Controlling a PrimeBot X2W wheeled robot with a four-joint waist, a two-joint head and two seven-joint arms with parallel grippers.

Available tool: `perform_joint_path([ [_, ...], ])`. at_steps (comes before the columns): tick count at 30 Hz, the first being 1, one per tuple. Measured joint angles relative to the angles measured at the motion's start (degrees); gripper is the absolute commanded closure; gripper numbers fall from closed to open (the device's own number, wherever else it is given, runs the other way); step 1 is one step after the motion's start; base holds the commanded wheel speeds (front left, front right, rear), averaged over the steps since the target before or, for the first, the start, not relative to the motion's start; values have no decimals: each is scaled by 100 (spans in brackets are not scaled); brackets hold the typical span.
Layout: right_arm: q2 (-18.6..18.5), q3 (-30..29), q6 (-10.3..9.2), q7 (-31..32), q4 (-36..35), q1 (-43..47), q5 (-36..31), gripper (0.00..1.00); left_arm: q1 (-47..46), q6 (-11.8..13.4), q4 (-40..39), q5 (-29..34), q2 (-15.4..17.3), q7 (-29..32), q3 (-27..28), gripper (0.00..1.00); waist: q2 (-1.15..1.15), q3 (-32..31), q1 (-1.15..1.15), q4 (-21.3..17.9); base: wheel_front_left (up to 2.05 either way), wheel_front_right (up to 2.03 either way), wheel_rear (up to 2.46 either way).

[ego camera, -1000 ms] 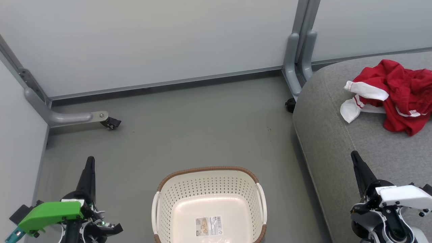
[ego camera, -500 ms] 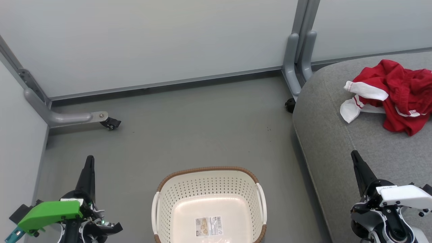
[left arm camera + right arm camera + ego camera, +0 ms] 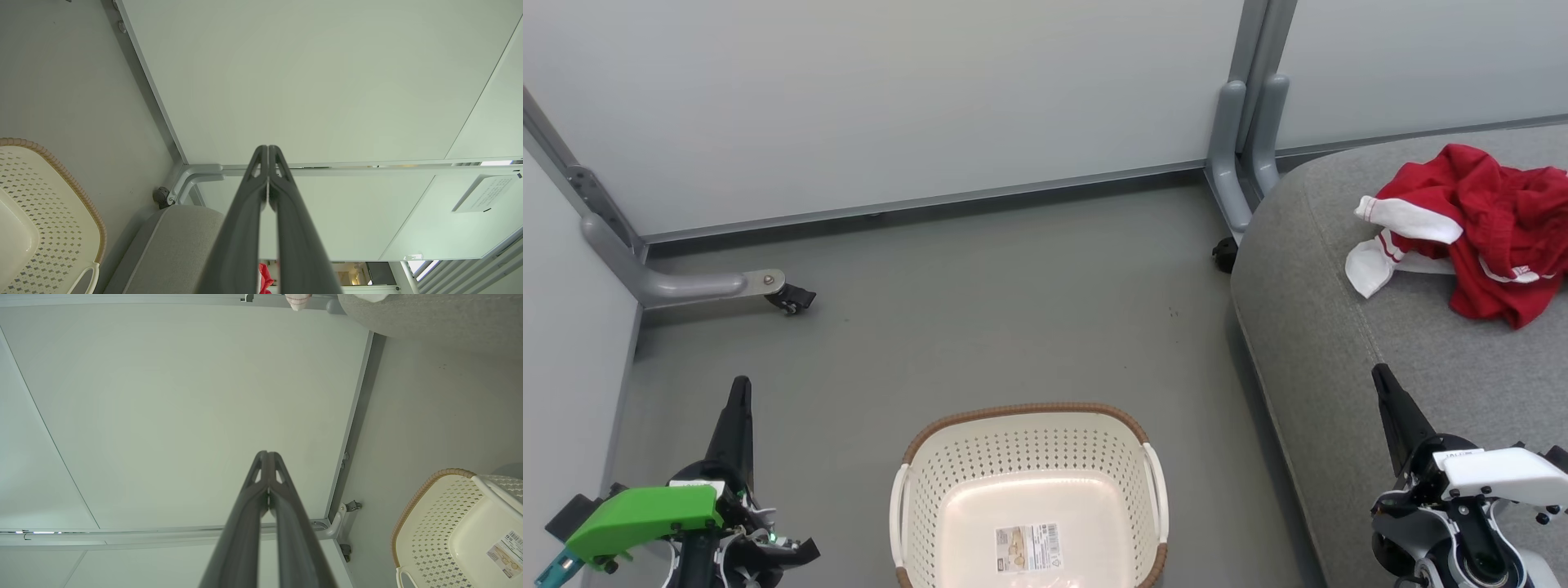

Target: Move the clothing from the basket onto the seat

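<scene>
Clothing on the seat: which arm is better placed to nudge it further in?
Right, probably. The right gripper hangs shut at the seat, on the same side as the clothing; the left gripper is left of the basket, over the floor.

The basket (image 3: 1029, 445) stood on the grey floor (image 3: 980, 310) at near centre, with a label (image 3: 1028, 547) on its bottom. The red clothing (image 3: 1494, 229) lay heaped on the seat (image 3: 1339, 343) at far right. The left gripper (image 3: 740, 384) pointed up at near left and the right gripper (image 3: 1379, 373) over the seat's near part, each with its fingers pressed together.
</scene>
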Motion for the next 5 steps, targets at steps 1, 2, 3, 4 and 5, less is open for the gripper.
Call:
perform_joint_path([
  [1, 1, -1, 0, 0, 0, 0, -1, 100, 0, 0, 0, 0, 0, 0, 0, 100, 0, 0, 0, 0, 0, 0, 0],
  [2, 2, -2, 0, 1, 0, -1, -1, 100, 0, 0, 0, 0, 0, 0, 0, 100, 0, 0, 0, 0, 0, 0, 0],
  [3, 4, -4, 0, 5, 0, -1, -1, 100, 0, 0, 0, 0, 0, 0, 0, 100, 0, 0, 0, 0, 0, 0, 0],
  [4, 4, -5, 0, 7, 0, -1, -1, 100, 0, 0, -1, 0, 0, 0, 0, 100, 0, 0, 0, 0, 0, 0, 0],
  [5, 7, -7, 0, 7, 1, -1, -1, 100, 0, 0, -1, 0, 0, 0, 0, 100, 0, 0, 0, 0, 0, 0, 0],
])
